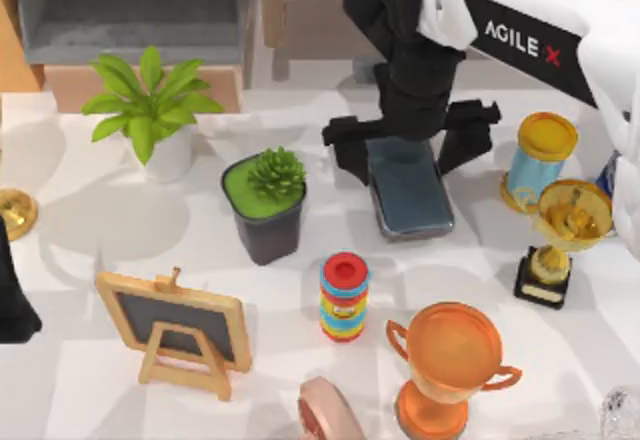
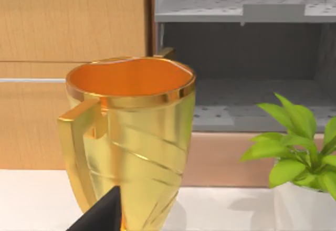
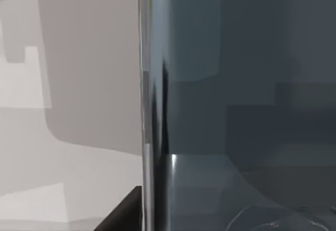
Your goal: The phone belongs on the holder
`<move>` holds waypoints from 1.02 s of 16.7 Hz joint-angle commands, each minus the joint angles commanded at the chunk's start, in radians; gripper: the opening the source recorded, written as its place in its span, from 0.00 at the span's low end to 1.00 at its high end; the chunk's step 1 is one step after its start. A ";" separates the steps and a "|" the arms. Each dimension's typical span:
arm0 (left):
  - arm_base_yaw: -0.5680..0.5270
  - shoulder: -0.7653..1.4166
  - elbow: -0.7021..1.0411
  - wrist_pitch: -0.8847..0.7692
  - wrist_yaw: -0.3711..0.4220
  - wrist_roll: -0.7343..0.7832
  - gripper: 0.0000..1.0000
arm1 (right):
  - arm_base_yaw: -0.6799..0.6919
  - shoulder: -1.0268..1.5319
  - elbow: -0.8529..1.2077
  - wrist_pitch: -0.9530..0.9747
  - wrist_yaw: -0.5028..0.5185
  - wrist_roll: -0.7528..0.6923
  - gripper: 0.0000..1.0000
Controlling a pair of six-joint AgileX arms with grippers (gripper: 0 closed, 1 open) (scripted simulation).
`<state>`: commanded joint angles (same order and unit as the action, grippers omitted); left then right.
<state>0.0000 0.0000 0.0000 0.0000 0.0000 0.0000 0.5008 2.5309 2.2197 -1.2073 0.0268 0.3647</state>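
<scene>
Right gripper (image 1: 408,150) sits upper centre of the top view, black fingers spread wide and straddling the far end of the flat, glossy, dark grey-blue rounded-corner phone (image 1: 409,189), which lies on the white table (image 1: 90,220) right of the dark pot with the green succulent (image 1: 266,203); left arm parked at left edge.

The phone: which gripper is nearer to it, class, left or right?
Right. The right gripper sits directly over the phone, fingers spread either side of its far end. The left arm is parked at the table's left edge.
</scene>
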 joint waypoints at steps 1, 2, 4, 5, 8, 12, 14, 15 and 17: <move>0.000 0.000 0.000 0.000 0.000 0.000 1.00 | 0.001 0.003 -0.002 0.002 0.000 0.002 0.00; 0.000 0.000 0.000 0.000 0.000 0.000 1.00 | 0.001 0.003 -0.002 0.002 0.000 0.002 0.00; 0.000 0.000 0.000 0.000 0.000 0.000 1.00 | 0.000 -0.022 0.008 0.009 -0.005 -0.006 0.00; 0.000 0.000 0.000 0.000 0.000 0.000 1.00 | -0.004 -0.050 0.011 0.018 -0.011 -0.014 0.00; 0.000 0.000 0.000 0.000 0.000 0.000 1.00 | -0.033 -0.189 -0.001 0.061 -0.034 -0.053 0.00; 0.000 0.000 0.000 0.000 0.000 0.000 1.00 | -0.127 -0.453 -0.071 0.157 -0.075 -0.135 0.00; 0.000 0.000 0.000 0.000 0.000 0.000 1.00 | -0.199 -0.589 -0.131 0.219 -0.097 -0.185 0.00; 0.000 0.000 0.000 0.000 0.000 0.000 1.00 | -0.241 -0.652 -0.166 0.252 -0.107 -0.212 0.00; 0.000 0.000 0.000 0.000 0.000 0.000 1.00 | -0.340 -0.762 -0.247 0.325 -0.128 -0.267 0.00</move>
<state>0.0000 0.0000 0.0000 0.0000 0.0000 0.0000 0.1604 1.7694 1.9726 -0.8818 -0.1009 0.0975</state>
